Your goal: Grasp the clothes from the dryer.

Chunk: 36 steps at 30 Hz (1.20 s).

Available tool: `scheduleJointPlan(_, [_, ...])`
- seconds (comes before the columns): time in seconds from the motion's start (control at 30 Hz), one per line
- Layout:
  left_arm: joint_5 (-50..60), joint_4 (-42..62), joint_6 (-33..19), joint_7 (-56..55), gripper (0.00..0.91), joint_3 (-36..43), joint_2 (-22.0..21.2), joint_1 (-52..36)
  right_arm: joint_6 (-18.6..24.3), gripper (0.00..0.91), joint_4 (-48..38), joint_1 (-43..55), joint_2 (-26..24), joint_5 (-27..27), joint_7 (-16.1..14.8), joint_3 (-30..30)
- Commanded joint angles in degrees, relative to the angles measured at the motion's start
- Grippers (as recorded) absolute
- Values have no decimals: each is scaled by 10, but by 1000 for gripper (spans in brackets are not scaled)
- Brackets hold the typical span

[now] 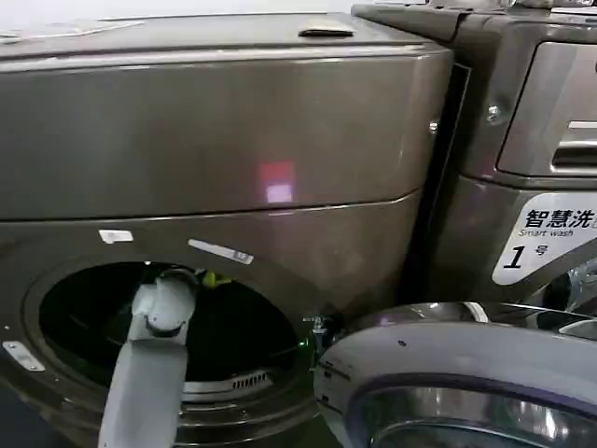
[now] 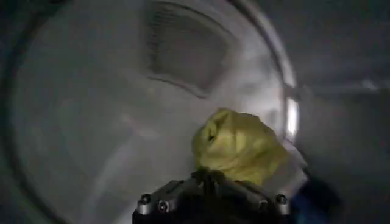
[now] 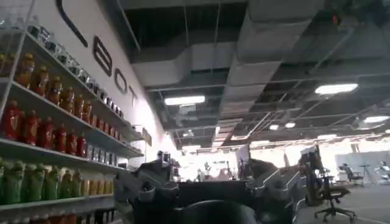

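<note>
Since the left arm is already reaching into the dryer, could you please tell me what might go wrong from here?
1. The left gripper seems closed on just a small bunch of the yellow-green cloth, so it might slip free on the way out.
2. The left arm passes through the dryer's porthole rim; the cloth could snag there.

Beside the open drum we saw a second machine (image 1: pixel 522 168) with a white sticker (image 1: pixel 546 238) bearing a "1" (and some Chinese characters). Elsewhere, shelves (image 3: pixel 55 146) lined a wall, stocked with red, orange and green bottles (image 3: pixel 36 131), while an office chair (image 3: pixel 332 198) stood under ceiling lights (image 3: pixel 184 100).
</note>
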Motion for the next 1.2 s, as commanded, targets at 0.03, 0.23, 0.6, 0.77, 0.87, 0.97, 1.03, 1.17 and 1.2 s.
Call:
scheduleJointPlan(0.03, [-210, -41, 29, -303, 0, 0, -42, 17, 40, 907, 2, 0, 3, -20, -2, -10])
scheduleJointPlan(0.23, [-278, -41, 31, -360, 0, -7, -53, 12, 41, 907, -3, -3, -1, -30, -4, -7])
scheduleJointPlan(0.6, [-293, -49, 29, -344, 0, -4, -46, 23, 46, 907, 0, -4, -3, -35, -2, -9])
scheduleJointPlan(0.77, [-303, -48, 30, -336, 0, -6, -44, 24, 48, 907, 3, -6, -2, -33, -7, -7])
scheduleJointPlan(0.87, [-307, -47, 28, -329, 0, -7, -44, 25, 48, 907, 9, -6, 2, -42, -26, -7])
scheduleJointPlan(0.97, [-312, -50, 27, -321, 0, -5, -41, 27, 32, 907, 17, -6, 4, -45, -30, -4])
scheduleJointPlan(1.03, [-314, -49, 26, -320, 0, -5, -38, 28, 25, 907, 16, -6, 0, -45, -20, 0])
scheduleJointPlan(1.17, [-319, -44, 25, -320, 0, -9, -36, 29, 17, 907, 19, -7, -2, -45, -15, 3])
scheduleJointPlan(1.2, [-319, -44, 25, -319, 0, -9, -36, 29, 17, 907, 20, -6, -1, -45, -14, 3])
